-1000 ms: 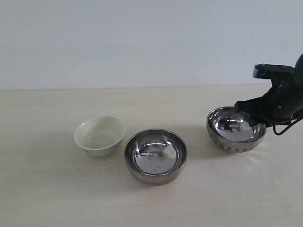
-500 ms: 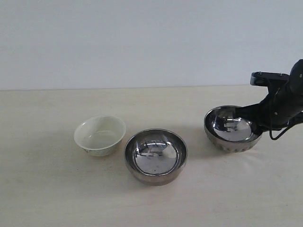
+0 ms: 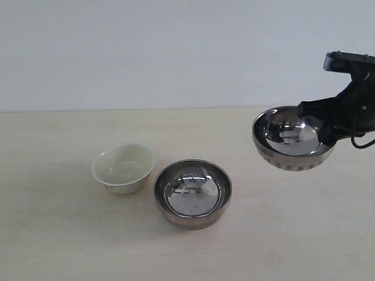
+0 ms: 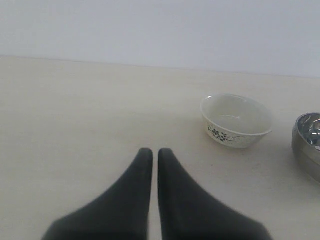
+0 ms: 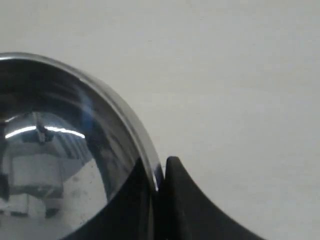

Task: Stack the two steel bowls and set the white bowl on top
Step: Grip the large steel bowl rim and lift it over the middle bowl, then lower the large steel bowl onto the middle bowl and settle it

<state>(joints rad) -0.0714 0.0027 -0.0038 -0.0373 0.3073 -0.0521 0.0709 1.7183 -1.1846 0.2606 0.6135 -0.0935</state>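
Though ribbed below — mirror-bright steel bowl (image 3: 290, 137)

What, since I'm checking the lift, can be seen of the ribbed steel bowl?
The ribbed steel bowl is round, mirror-bright metal: smooth band under the rim, vertical ribs lower down, reflective inside, empty. It hangs above the table on the right of the exterior view, tilted slightly toward that camera. The right hand pinches its rim, one finger inside, one outside; nothing else touches it.
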